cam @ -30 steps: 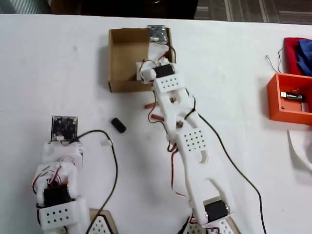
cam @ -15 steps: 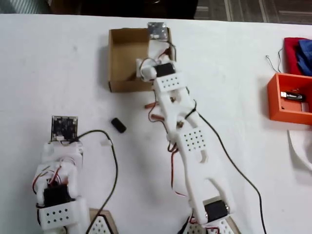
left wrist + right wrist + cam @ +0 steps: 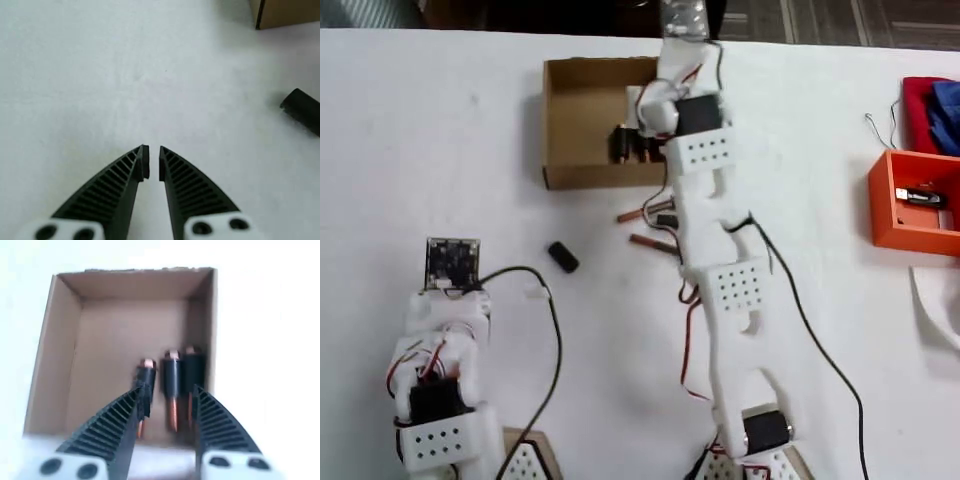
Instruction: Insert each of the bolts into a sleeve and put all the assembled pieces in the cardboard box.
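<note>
Table (image 3: 440, 120) | right gripper (image 3: 169, 389) spread, empty, above cardboard box (image 3: 55, 350) | 3 assembled pieces (image 3: 172, 375) inside

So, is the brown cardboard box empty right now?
No, three black sleeves with copper bolts in them lie inside the brown cardboard box.

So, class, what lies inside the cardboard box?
Three sleeved bolts lie side by side near one wall of the cardboard box; the right gripper hides part of one.
</note>
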Motion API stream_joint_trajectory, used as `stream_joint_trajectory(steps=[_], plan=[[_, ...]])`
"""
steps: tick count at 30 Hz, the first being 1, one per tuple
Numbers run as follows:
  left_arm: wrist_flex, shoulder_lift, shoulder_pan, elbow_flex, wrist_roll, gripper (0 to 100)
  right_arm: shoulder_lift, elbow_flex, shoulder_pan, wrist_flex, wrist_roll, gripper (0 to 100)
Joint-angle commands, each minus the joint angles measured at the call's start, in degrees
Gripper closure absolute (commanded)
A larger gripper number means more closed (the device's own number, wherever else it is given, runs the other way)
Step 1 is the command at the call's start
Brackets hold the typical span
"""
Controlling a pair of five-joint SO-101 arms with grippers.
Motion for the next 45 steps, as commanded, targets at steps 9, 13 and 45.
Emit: stream_joint_trajectory(steps=[9,13,45], plan=[[0.26,0.44,0.53,1.45,0.26,94,-24.31,24.35,-2.86,12.44,8.88,87.5],[0.26,0.44,0.53,1.45,0.26,94,-39.96,56.26,-9.36,11.12,10.11,87.5],[-15.21,0.26,-33.23,-2.33,0.70,94,-35.03,79.91,-23.25,-15.69,19.43,87.5]])
